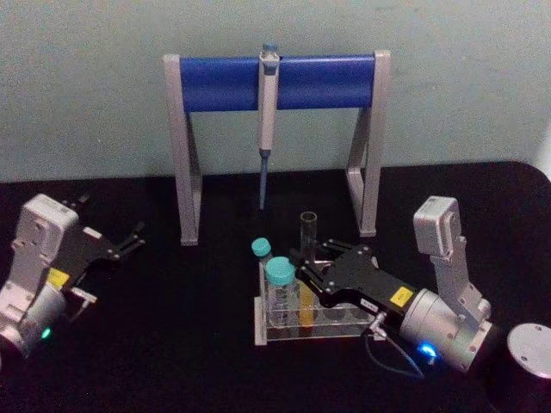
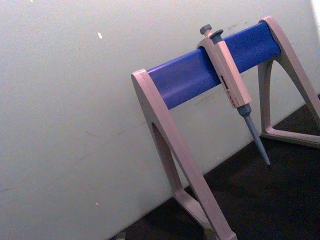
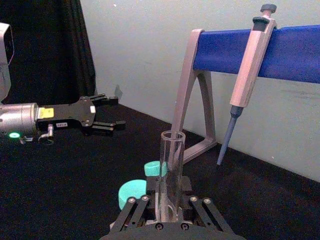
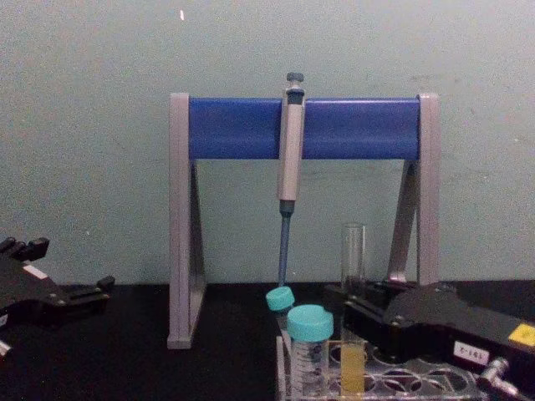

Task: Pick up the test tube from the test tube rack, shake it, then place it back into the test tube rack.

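Observation:
The test tube point(image 1: 308, 228), a tall clear glass tube with yellow-orange liquid point(image 4: 353, 372) in its lower part, stands upright in the clear test tube rack point(image 1: 336, 331) at the table's middle. My right gripper point(image 1: 303, 268) reaches in from the right and is opening around the test tube at mid-height, just above the rack; in the right wrist view the test tube point(image 3: 171, 165) rises from between the gripper's jaws. My left gripper point(image 1: 133, 238) rests open at the far left, well away from the rack, and the left gripper point(image 3: 111, 113) is also seen from the right wrist.
Two teal-capped plastic tubes point(image 1: 279, 274) stand in the rack just left of the test tube. Behind it is a grey-and-blue pipette stand point(image 1: 275, 82) with a pipette point(image 1: 267, 129) hanging down. A dark cylinder point(image 1: 527, 361) sits at the front right.

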You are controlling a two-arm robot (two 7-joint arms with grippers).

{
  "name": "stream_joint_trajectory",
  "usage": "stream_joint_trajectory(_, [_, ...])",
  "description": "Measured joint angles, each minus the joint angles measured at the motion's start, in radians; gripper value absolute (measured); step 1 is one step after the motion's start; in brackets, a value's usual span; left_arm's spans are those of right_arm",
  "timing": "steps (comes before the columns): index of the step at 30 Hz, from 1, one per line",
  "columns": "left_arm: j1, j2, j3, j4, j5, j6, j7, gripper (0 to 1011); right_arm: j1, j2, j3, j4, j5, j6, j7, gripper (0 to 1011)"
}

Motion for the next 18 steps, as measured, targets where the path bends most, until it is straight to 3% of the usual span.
stream_joint_trajectory(15, [0.0,0.0,0.0,0.0,0.0,0.0,0.0,1001,0.0,0.0,0.0,-0.001,0.001,-0.001,0.001,702])
stream_joint_trajectory(18, [0.0,0.0,0.0,0.0,0.0,0.0,0.0,1001,0.0,0.0,0.0,-0.001,0.001,-0.002,0.001,836])
